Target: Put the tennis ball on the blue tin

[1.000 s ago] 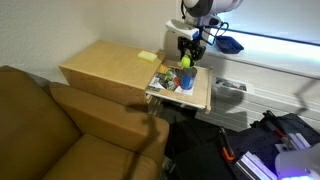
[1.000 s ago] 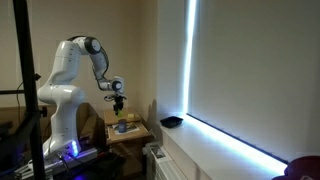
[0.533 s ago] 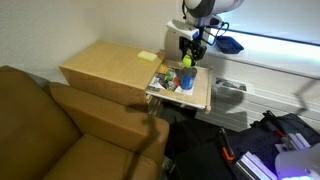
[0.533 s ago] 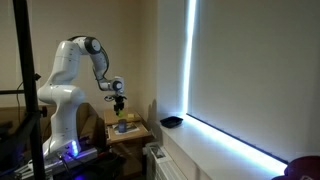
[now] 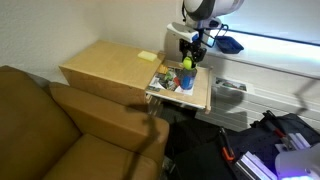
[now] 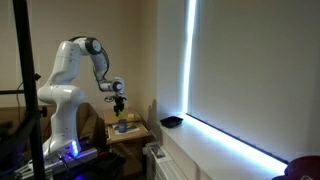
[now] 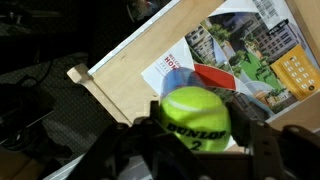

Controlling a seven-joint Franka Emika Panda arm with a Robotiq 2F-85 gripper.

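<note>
- The drawer (image 7: 120, 75), pale wood, crosses the wrist view from lower left to upper right.
- The tennis ball (image 7: 195, 112) sits low in the centre, clamped between the dark fingers of the hand (image 7: 197, 137). In an exterior view it hangs just above the blue tin (image 5: 185, 83).
- It is probably light and springy, and its felt grips well. The hold belongs across the widest part. On the narrow tin top it could roll off.
- It is fuzzy yellow-green with black lettering.
- A magazine (image 7: 245, 50) lies at the upper right.
</note>
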